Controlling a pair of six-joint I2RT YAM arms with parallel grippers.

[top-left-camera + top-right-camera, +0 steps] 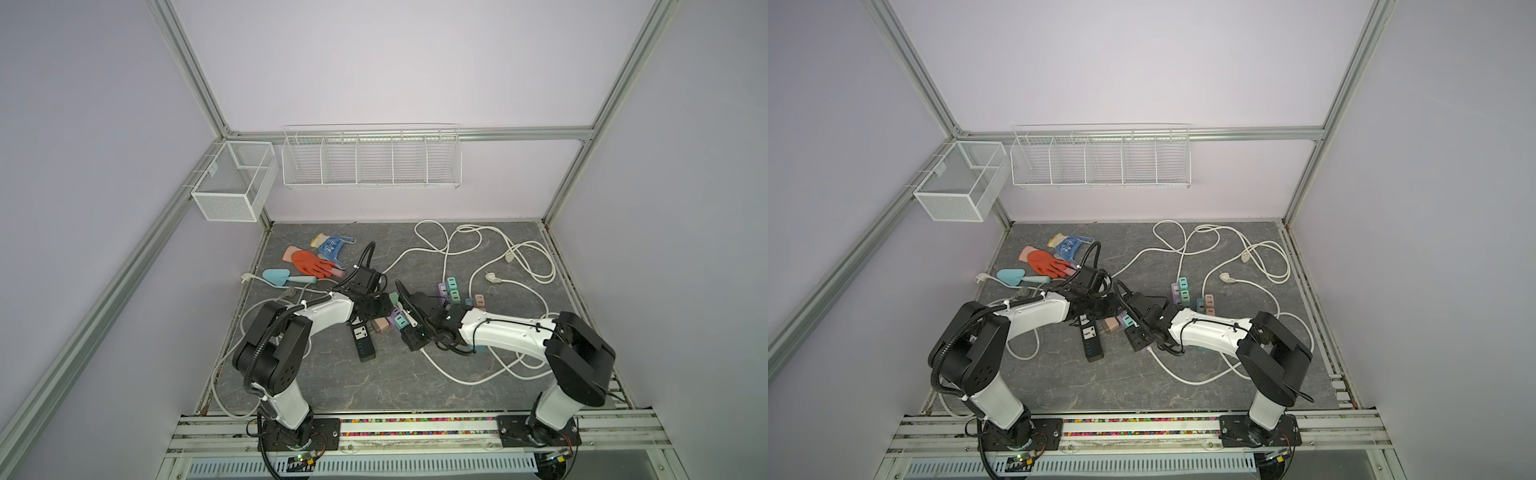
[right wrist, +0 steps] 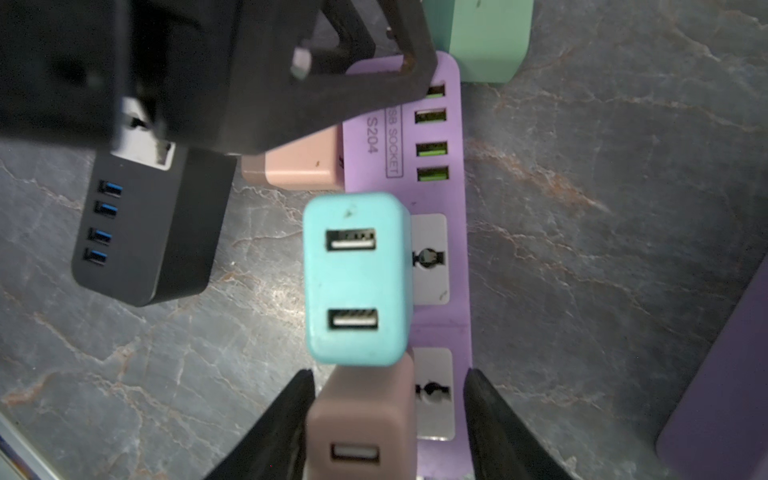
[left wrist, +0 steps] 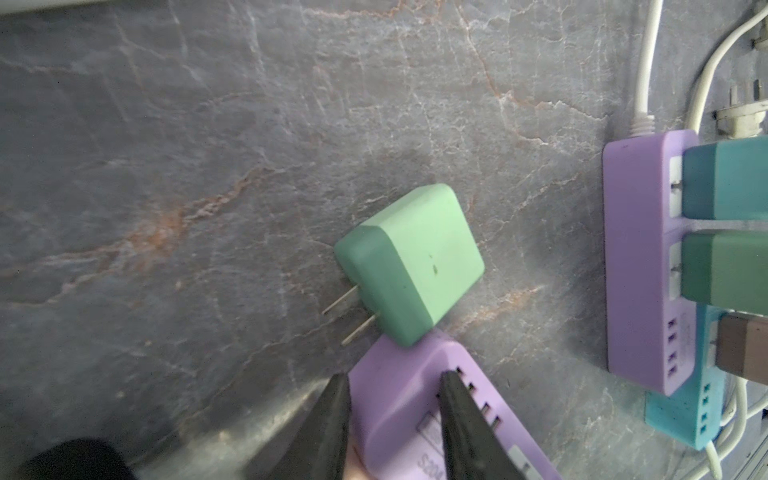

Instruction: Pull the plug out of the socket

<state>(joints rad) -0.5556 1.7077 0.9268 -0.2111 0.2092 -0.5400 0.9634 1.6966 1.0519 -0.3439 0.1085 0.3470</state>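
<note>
**Two-armed unplugging at mid-desk.** The purple strip (image 2: 455,195) lies flat on the desk (image 2: 623,291). Seated in it, just beside each other, are a cyan plug (image 2: 355,278) and a mauve plug (image 2: 359,419); the mauve one is judged to be the plug in hand.

The right tool (image 2: 388,372) straddles the mauve plug at middling width. One finger (image 2: 282,436) sits against the plug's flank and the other stands outside the strip's far edge, so nothing is clamped yet.

The left tool (image 3: 392,378) is at the strip's USB end, narrowly parted, with one finger beside the strip's edge and one over its top face. Whether it truly pins the strip cannot be told.

A green plug (image 3: 411,266) lies loose on the desk with its prongs bared, touching that same end.

**Hazards, as judged:**
- The right jaws span plug and strip together, so closing may seize both, and the pull would then lift the strip instead of freeing the plug.
- If the left hold at the far end is weak, the strip could pivot or slide.
- A slanted pull could bind the prongs.
- The cyan plug next to it could be knocked.
</note>
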